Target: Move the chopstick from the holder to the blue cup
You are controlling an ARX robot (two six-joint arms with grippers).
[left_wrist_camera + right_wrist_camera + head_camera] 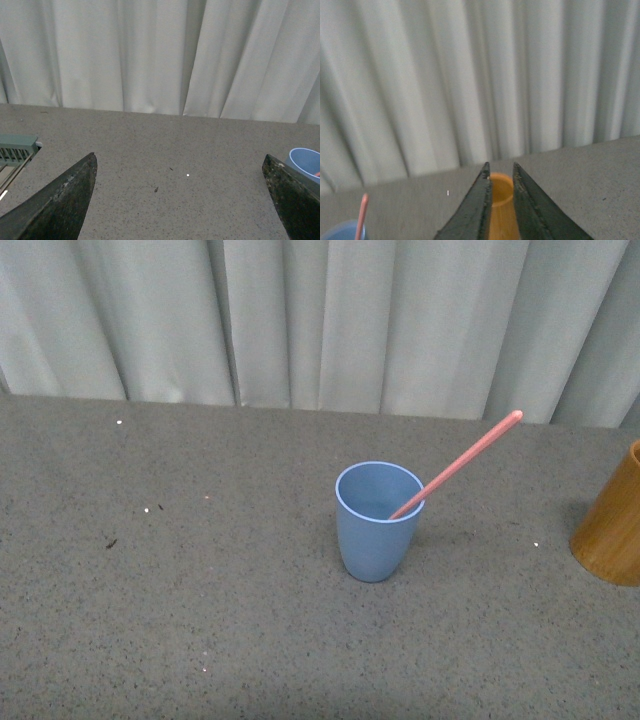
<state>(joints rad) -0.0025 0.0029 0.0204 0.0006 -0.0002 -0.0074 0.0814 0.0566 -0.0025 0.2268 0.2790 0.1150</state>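
Observation:
The light blue cup (377,522) stands mid-table with a pink-red chopstick (460,465) in it, leaning out to the right. At the right edge stands the orange-brown holder (612,520), partly cut off. In the right wrist view my right gripper (500,172) is shut with nothing in it, and the holder (501,192) shows in the narrow slit between its dark fingers (475,210); the chopstick's tip (363,215) and the cup's rim (342,232) lie in a corner. My left gripper (180,165) is open over bare table, with the cup's rim (305,162) beside one finger (292,197).
Grey speckled table (200,590) runs to a pale pleated curtain (320,320) behind it. A grey-green ribbed object (15,150) sits at the edge of the left wrist view. Small white specks (119,423) dot the table.

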